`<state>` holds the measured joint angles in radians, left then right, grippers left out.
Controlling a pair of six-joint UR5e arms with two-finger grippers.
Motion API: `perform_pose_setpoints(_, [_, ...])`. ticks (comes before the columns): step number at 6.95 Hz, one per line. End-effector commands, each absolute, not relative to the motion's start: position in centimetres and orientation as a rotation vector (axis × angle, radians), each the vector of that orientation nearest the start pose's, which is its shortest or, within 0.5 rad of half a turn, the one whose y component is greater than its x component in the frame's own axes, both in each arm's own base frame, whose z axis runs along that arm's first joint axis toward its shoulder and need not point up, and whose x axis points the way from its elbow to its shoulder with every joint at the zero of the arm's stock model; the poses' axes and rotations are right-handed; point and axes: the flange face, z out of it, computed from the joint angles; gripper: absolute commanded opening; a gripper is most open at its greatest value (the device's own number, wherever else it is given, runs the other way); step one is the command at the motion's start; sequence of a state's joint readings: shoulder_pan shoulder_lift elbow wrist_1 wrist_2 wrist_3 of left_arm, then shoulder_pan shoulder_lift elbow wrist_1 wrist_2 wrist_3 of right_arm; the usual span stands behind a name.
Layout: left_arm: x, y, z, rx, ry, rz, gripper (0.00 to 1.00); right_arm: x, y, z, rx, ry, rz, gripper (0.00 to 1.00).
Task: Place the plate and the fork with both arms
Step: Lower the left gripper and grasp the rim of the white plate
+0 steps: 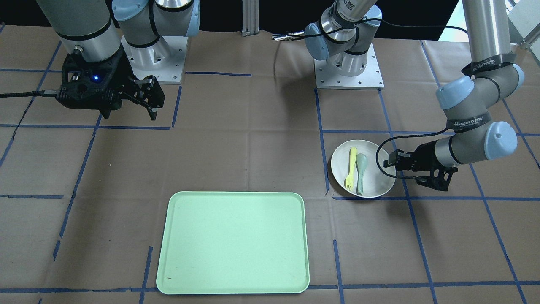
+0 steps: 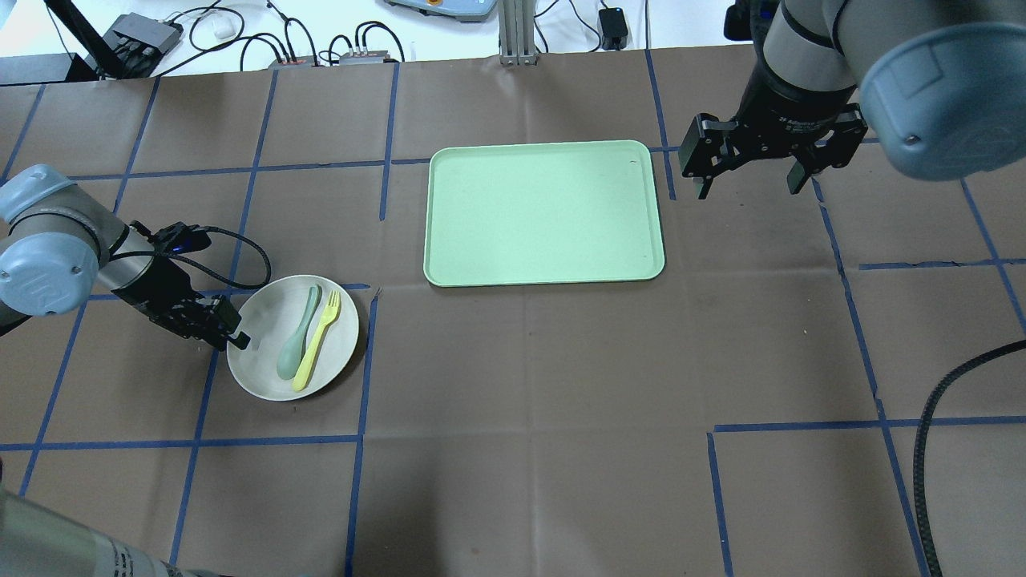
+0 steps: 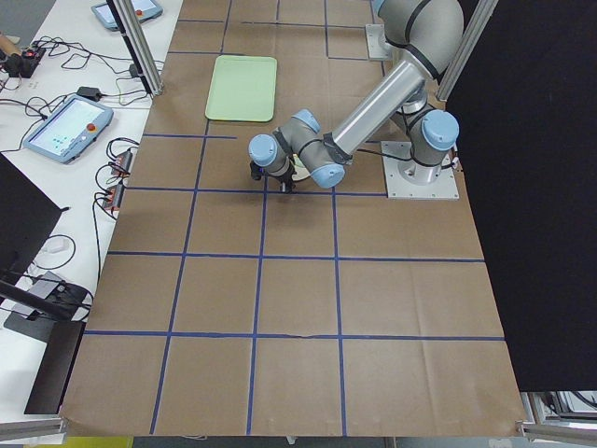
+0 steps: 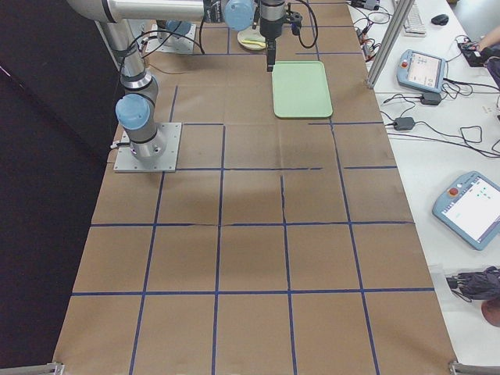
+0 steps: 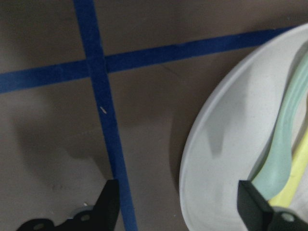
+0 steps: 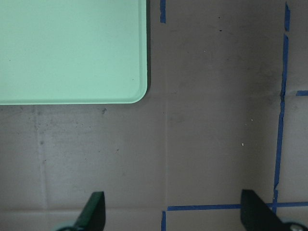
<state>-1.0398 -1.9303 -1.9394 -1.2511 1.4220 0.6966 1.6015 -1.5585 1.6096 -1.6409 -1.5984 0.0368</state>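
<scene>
Here's the left arm (image 2: 48, 256), low at the left end of the table (image 2: 521, 385). Its left gripper (image 5: 180, 204) is right at the plate (image 2: 260, 357). The wrist view shows the two fingers (image 5: 108, 207) spread wide and clamped on nothing. One hangs over the brown paper beside a blue tape line, and the other is over the inside of the plate. The plate's left rim runs between them. I cannot tell whether either finger is touching the rim.

The plate sits flat on the table on the robot's left side, well apart from the tray (image 2: 545, 212). The fork (image 2: 317, 340) lies on it, tines pointing to the far side and handle toward the robot. Just beside it on the left lies the spoon (image 2: 298, 336), turned the other way with its bowl at the near end. The two run almost parallel across the middle of the plate, and near the spoon's bowl they look to be touching.

Now over to the right arm (image 2: 809, 56). It is held high, with the right gripper (image 2: 749, 188) pointing straight down and hovering above bare table just off the tray's near right corner. Its fingers are wide apart too, with nothing between them but brown paper and tape. Its wrist camera catches a corner of the tray off to one side.

The tray lies flat in the middle of the far half of the table, between the two grippers.
</scene>
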Motion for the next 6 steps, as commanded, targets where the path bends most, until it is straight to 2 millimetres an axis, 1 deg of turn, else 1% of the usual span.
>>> perform_pose_setpoints(1, [12.3, -50.3, 17.2, 0.234, 3.458, 0.425, 0.12, 14.6, -49.4, 47.0, 0.01, 3.168, -0.033, 1.0])
perform_pose_setpoints(2, [12.4, -50.4, 17.6, 0.237, 3.455, 0.413, 0.01, 14.6, -49.4, 47.0, 0.01, 3.168, -0.033, 1.0])
perform_pose_setpoints(3, [12.3, -50.5, 18.3, 0.235, 3.463, 0.38, 0.0, 14.6, -49.4, 46.9, 0.01, 3.168, -0.028, 1.0])
perform_pose_setpoints(4, [11.7, -50.8, 19.4, 0.21, 3.512, 0.297, 0.0, 14.6, -49.4, 47.0, 0.01, 3.168, -0.033, 1.0])
perform_pose_setpoints(5, [10.9, -50.9, 20.1, 0.182, 3.534, 0.272, 0.0, 14.6, -49.4, 47.0, 0.01, 3.168, -0.031, 1.0])
perform_pose_setpoints(6, [10.1, -51.1, 20.1, 0.041, 3.574, 0.274, 0.0, 14.6, -49.4, 46.9, 0.01, 3.168, -0.031, 1.0])
